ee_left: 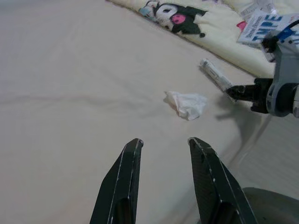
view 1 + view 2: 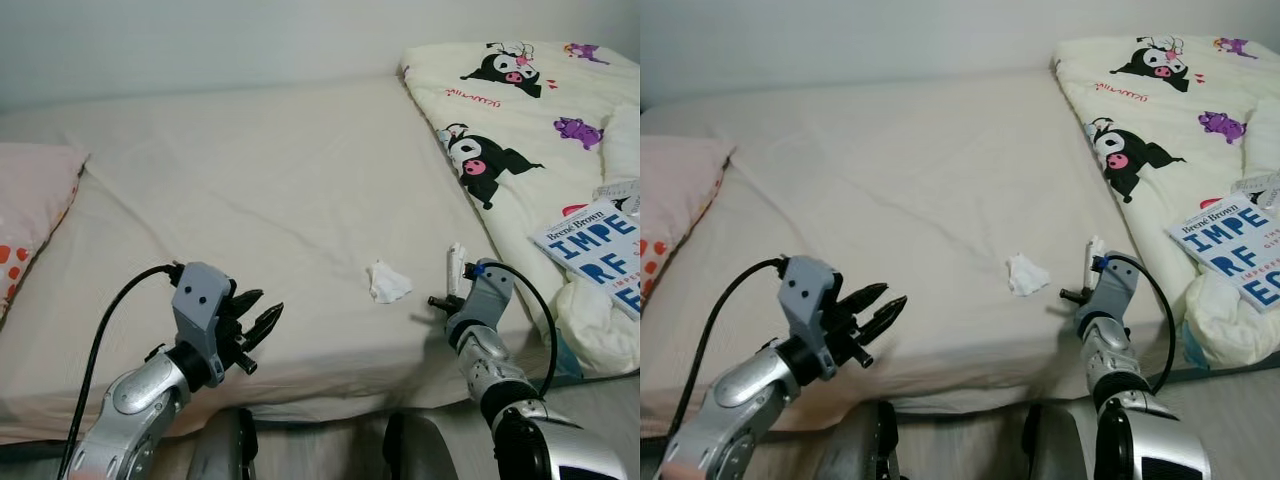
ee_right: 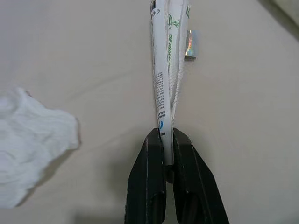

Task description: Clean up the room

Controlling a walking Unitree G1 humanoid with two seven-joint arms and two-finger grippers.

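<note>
The wrapper [image 3: 163, 70] looks light, thin and crinkly, likely to slip or fold; the right claw [image 3: 167, 140], at lower right of the head view, is closed on its end, which seems a fair hold. The tissue [image 2: 387, 281] lies soft and weightless on the bed [image 2: 250, 200], mid-frame; pinch its bulk. The left claw [image 1: 163, 144] hovers at lower left, slightly parted, empty.

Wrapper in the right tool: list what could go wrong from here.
1. The right tool pinches the wrapper only at its very end, so it may slip out when moved.
2. The tissue lies close by on the bed; a low swing could brush it away.
</note>
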